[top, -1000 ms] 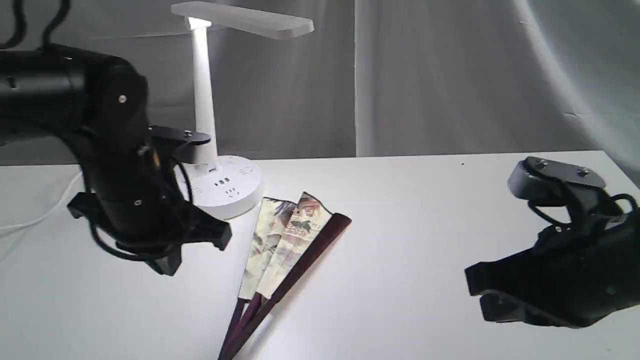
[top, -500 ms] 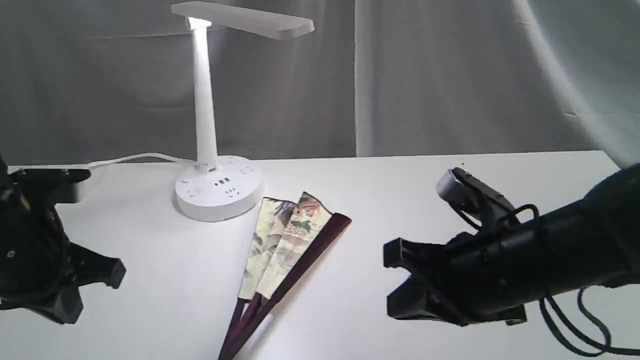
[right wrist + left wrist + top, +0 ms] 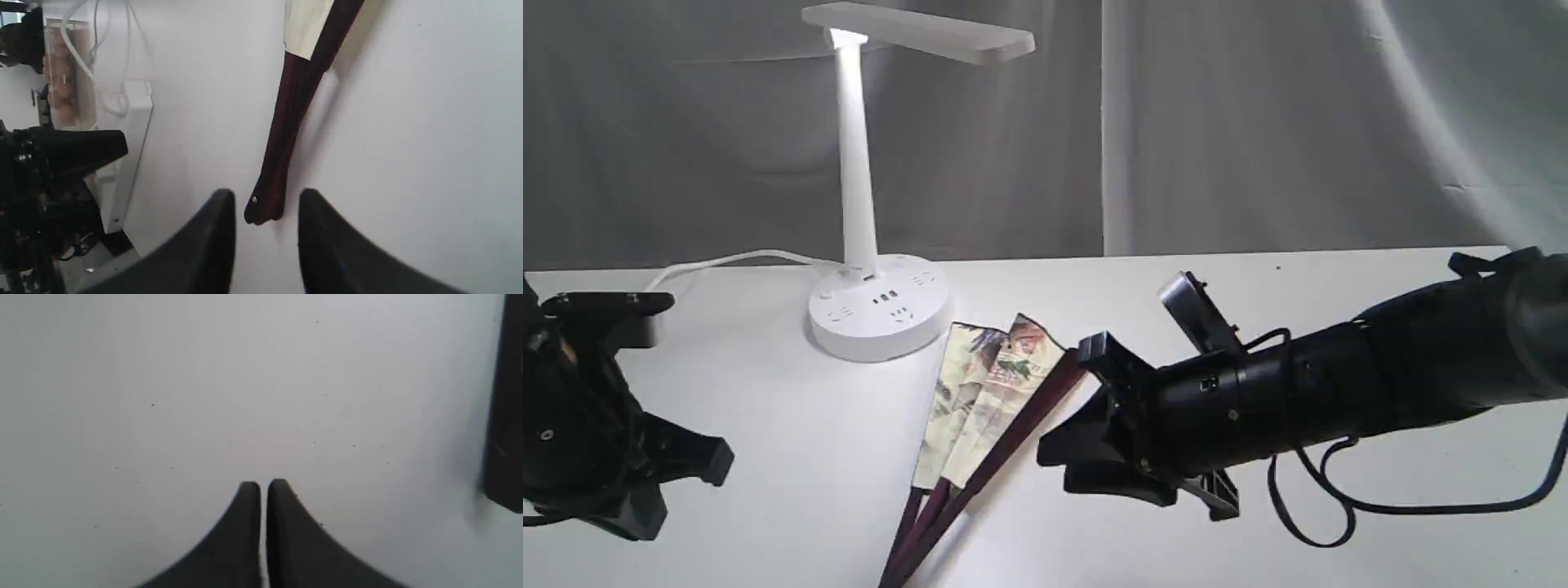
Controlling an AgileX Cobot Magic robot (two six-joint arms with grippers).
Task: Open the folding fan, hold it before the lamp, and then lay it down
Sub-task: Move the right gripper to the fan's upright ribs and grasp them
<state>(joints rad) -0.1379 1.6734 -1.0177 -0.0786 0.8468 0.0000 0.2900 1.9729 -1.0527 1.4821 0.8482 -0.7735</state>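
the white counter (image 3: 768,425) held the lamp (image 3: 854,188) at the back. the folding fan (image 3: 984,396) lay flat just in front of its base, only a little spread. the right claw (image 3: 265,195) hung by the fan, spread apart and holding nothing. the left claw (image 3: 264,485) was pinched shut on nothing, well off to the side. i think the right claw should come down straight on the dark outer stick (image 3: 1033,416) and squeeze softly.

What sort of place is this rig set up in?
Probably a lab or staged test bench: bare white table, grey cloth draped as a backdrop, and only the lamp and folding fan laid out as props.
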